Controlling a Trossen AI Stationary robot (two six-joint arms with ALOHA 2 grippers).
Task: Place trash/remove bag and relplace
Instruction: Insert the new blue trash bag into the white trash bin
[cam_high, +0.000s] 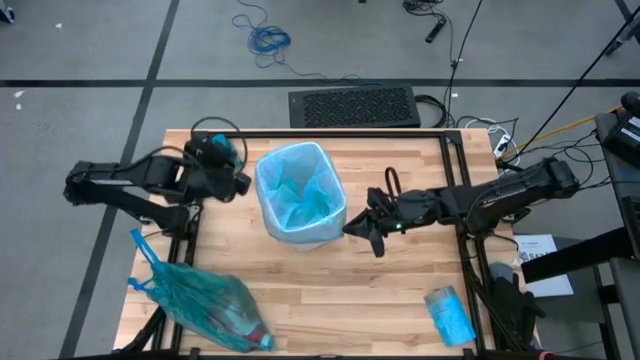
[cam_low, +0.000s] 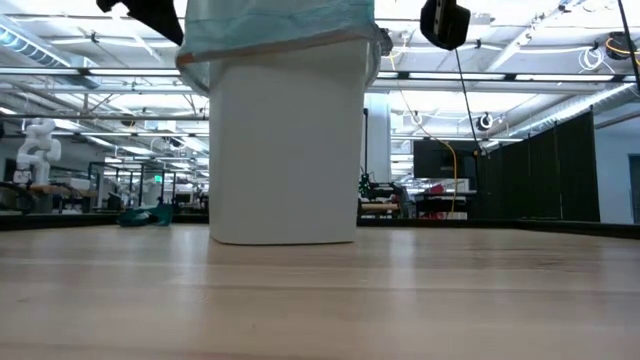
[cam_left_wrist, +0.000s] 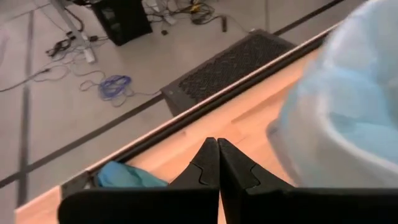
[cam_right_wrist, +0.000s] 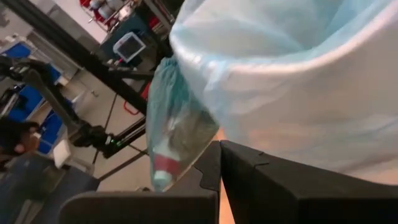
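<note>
A white bin (cam_high: 312, 232) stands mid-table, lined with a pale blue bag (cam_high: 300, 190) whose rim is folded over the bin's edge; the low view shows the bin (cam_low: 285, 140) resting on its base. A full teal bag (cam_high: 205, 302), knotted at the top, lies on its side at the near left corner. A red-and-white bottle (cam_right_wrist: 163, 167) shows through it. My left gripper (cam_high: 243, 184) is shut, just left of the bin. My right gripper (cam_high: 352, 229) is shut, at the bin's right near side. Both hover near the rim without touching it.
A pale blue packet (cam_high: 449, 313) lies at the table's near right corner. A teal bundle (cam_high: 217, 146) sits at the far left corner, by the left arm. A black frame rail (cam_high: 330, 133) runs along the far edge. Bare wood lies between bin and near edge.
</note>
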